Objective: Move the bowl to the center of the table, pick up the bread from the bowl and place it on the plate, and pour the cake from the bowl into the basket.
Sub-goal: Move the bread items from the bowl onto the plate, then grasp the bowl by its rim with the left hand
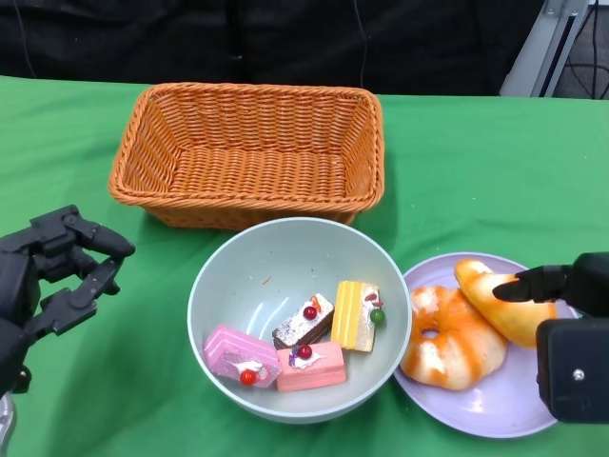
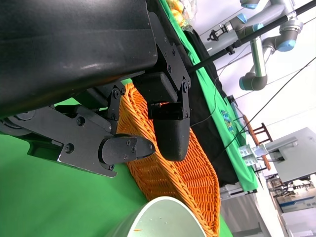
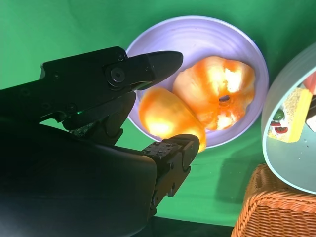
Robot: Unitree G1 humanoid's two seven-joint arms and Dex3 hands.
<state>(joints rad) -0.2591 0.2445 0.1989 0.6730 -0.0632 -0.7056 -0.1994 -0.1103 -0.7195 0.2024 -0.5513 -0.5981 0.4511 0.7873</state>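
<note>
A robotics lab: robot arms [image 2: 261, 54] on stands beyond the green-clothed table [image 2: 49, 197].

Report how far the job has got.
Done: the bowl sits mid-table, and both breads lie on the plate. In hand: the right hand has its open fingers over the longer bread, not clearly gripping; the left hand is shut beside the bowl. Left: pouring the cakes into the basket.

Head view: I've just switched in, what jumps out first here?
The pale bowl at the table's middle, holding four bright cake slices, draws the eye first. Behind it stands the empty orange wicker basket. To its right, two glossy orange breads lie on the lilac plate, with the right hand at the longer one; the left hand hangs shut left of the bowl.
</note>
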